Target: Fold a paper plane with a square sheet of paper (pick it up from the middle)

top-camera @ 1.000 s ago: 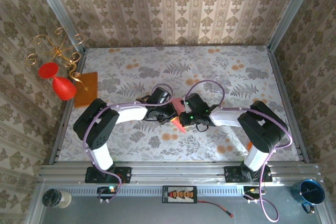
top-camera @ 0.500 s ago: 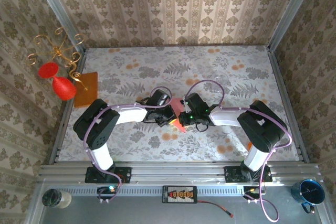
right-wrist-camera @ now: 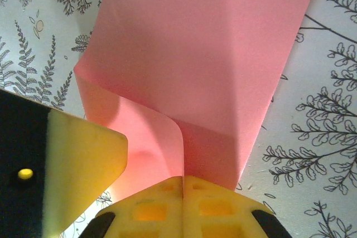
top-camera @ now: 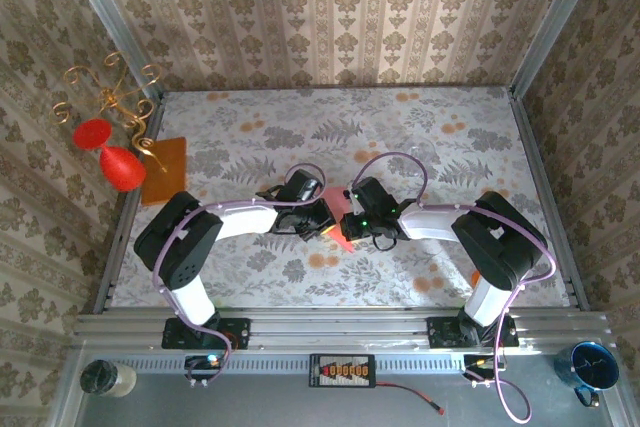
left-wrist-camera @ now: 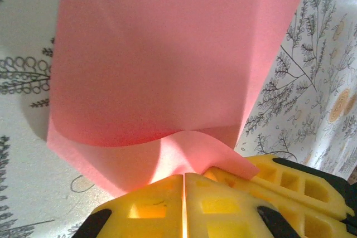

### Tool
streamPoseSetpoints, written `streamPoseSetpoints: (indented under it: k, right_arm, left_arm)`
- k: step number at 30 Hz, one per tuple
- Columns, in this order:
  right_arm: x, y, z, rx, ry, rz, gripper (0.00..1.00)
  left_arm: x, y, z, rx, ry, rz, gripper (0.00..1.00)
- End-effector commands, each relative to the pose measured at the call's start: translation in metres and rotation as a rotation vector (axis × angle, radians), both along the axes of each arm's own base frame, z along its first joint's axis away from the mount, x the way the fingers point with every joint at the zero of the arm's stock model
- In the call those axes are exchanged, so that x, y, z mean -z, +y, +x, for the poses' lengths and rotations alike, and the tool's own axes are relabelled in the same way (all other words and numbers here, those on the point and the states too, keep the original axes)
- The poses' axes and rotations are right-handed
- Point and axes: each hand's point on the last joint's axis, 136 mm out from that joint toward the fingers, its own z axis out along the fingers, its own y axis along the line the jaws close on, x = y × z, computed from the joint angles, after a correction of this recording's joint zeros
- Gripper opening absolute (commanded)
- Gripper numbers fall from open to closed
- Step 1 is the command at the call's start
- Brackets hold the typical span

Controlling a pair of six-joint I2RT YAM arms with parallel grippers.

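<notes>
Pink and thin, the square sheet of paper (top-camera: 343, 239) lies just in front of the centre of the table (top-camera: 420, 137), with a gripper at either side of it. The left gripper (top-camera: 324, 221) meets the sheet's left side and the right gripper (top-camera: 350, 228) its right side; from overhead the sheet is a small sliver under their tips.

The wrist cameras give what the overhead view cannot. On the left wrist, two yellow fingers (left-wrist-camera: 150, 204) press flat together with the sheet's near edge caught in the seam, and the paper curls up and over itself beyond them. On the right wrist, the fingers (right-wrist-camera: 217, 204) are likewise pressed tight on the sheet, a crease running into their seam, with a finger of the other gripper just left of the sheet.

Counted: one pink sheet, two arms, two grippers. Well left of the sheet lie one orange sheet (top-camera: 165, 169), one red goblet (top-camera: 112, 155) and one gold wire stand (top-camera: 118, 95).
</notes>
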Motion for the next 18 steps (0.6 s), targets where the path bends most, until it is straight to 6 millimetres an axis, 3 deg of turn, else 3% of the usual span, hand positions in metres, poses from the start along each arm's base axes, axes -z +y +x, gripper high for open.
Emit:
streamPoseSetpoints:
  k: [1, 18]
  right_arm:
    - [0.025, -0.013, -0.014, 0.004, 0.088, -0.072, 0.07]
    - [0.025, -0.012, -0.011, 0.012, 0.087, -0.075, 0.07]
  left_arm:
    - [0.009, 0.005, -0.008, 0.006, 0.020, 0.032, 0.09]
    - [0.028, 0.019, -0.014, -0.018, 0.054, 0.091, 0.08]
